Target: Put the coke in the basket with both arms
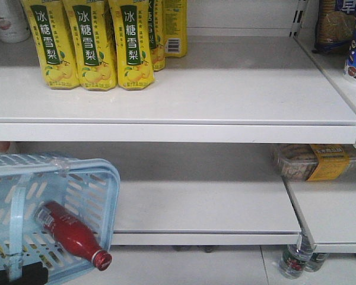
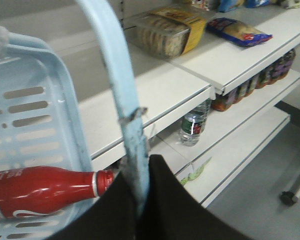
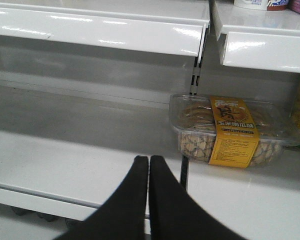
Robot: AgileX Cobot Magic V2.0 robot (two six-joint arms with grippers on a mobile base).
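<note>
A light blue basket (image 1: 77, 196) hangs tilted beside the lower shelf (image 1: 207, 208), its open side turned toward the front camera. The left tool (image 2: 140, 200) is clamped on the basket's hoop handle (image 2: 115, 85), which runs up out of its black tips in the left wrist view. That grip is what keeps the basket off the floor, and the off-centre hold looks like the reason for the lean.

The coke (image 1: 71, 234) already lies inside the basket, on its side against the slotted wall, its red cap (image 1: 102, 259) poking just past the basket's lower rim. The bottle seems to have slid toward the low corner because of the tilt, and a further tip could let it roll out.

The right tool (image 3: 149, 185) holds nothing, its two tips pressed together. It points at the lower shelf, just beside a clear box of snacks (image 3: 230, 130) with a yellow label. Judging by this, the placing is done and only a steady carry remains. Yellow drink cartons (image 1: 95, 41) stand on the shelf above the basket.
</note>
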